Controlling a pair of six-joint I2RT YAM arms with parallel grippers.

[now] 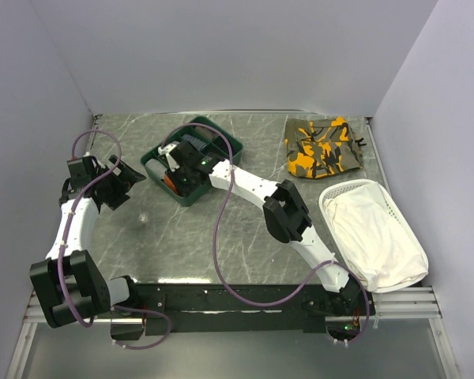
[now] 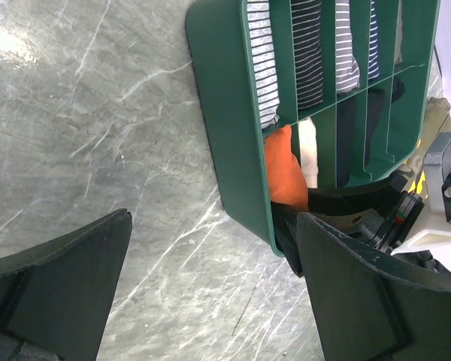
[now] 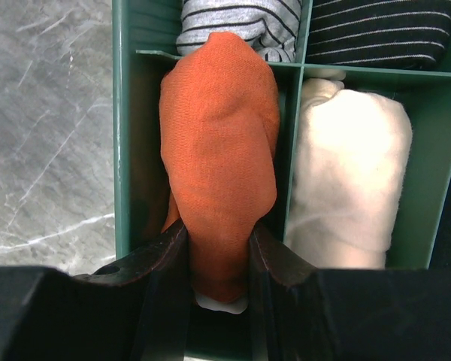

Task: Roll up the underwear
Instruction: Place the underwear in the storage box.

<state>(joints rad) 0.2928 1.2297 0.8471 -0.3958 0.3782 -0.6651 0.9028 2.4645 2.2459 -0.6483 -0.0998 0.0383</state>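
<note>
Holding: right gripper [image 3: 218, 241] pinches the underwear [image 3: 219, 150] btwn both fingers, jaws part-closed on the fabric.
Location: edge compartment of green tray [image 3: 124, 113], against the outer wall; cream roll [image 3: 349, 180] in the next compartment.
Axis: long axis runs lengthwise along the compartment, from gripper end to divider.
Pointing: rounded end faces away from the gripper, twd grey striped roll [image 3: 240, 22]; white sliver shows at the gripped end.
Material: rust-orange knit, soft, matte, bundled into a plump oblong w/ shallow creases.
Tray build: rigid plastic, thin dividers, rectangular cells.
L-arm: left gripper [image 2: 214, 293] spread wide over the counter [image 2: 98, 113], beside the tray.
Counter finish: grey marble-look, white veins, glossy.
</note>
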